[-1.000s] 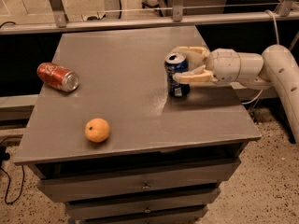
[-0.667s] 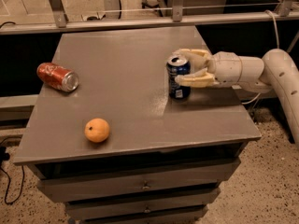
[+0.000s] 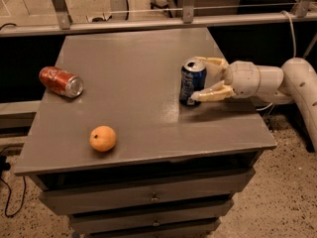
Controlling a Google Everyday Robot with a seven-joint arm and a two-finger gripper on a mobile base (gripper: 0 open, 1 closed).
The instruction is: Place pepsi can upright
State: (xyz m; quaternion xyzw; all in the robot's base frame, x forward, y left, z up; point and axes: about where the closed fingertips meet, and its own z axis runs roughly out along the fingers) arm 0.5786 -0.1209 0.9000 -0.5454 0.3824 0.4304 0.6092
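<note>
Right, I've only the one camera view, so here goes. The pepsi can [image 3: 190, 83] stands upright on the grey table [image 3: 124, 53], over towards the right edge and about midway from back to front. Its silver top faces up and its base is flat on the surface. My gripper [image 3: 199, 78] comes in from the right at can height and sits around the can's right side, close enough that it looks to be touching. It's not clamped on the can but loose. The pale arm [image 3: 297, 78] runs off behind it to the right, out past the table edge.

Over on the left a red can [image 3: 61, 81] lies on its side, well apart from the pepsi can, with its silver end pointing towards the front right. An orange [image 3: 103, 138] sits near the front left and touches nothing. Under the tabletop I see drawers [image 3: 153, 197] stacked in the front face. A metal rail [image 3: 148, 23] runs behind the table, and below everything is a speckled floor [image 3: 277, 202].
</note>
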